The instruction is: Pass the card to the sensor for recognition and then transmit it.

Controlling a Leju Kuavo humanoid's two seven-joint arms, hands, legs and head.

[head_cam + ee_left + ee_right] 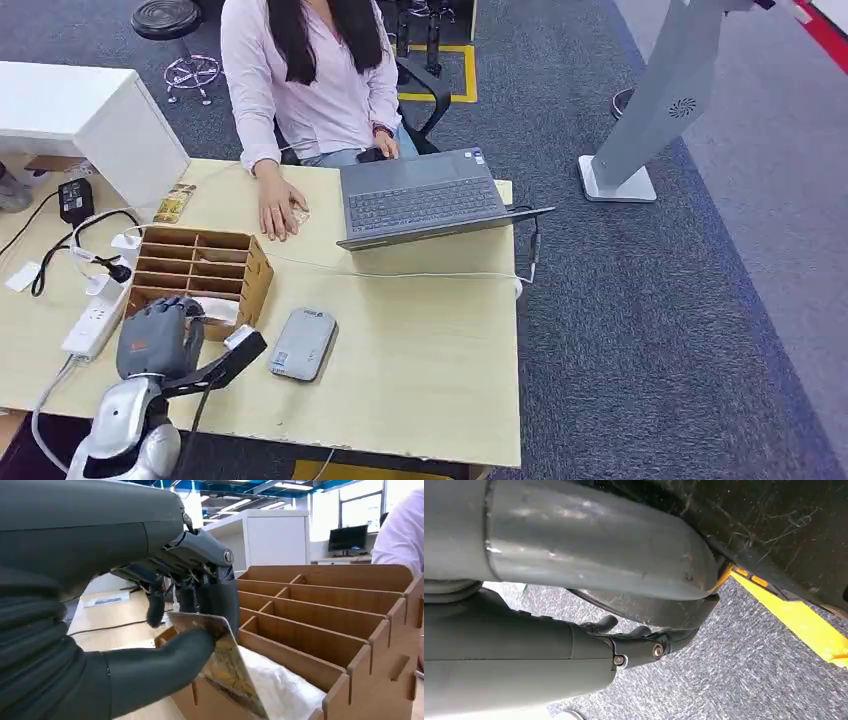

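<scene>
My left hand [158, 338] hovers at the near end of the wooden divider box [205, 265]. In the left wrist view my left hand [200, 605] pinches a printed card [227, 672] between thumb and fingers, with the card's lower edge out of the box [350, 630], in front of its near wall. The grey card sensor [303, 343] lies flat on the table just right of the box. My right hand [624, 635] hangs beside my body above the carpet, thumb stretched out, holding nothing.
A person sits at the far side with one hand [278, 212] on the table beside an open laptop [420, 195]. A power strip [92, 328] and cables lie left of the box. White wrapping [285, 687] sits in the nearest compartment. The table's front edge [400, 455] is close.
</scene>
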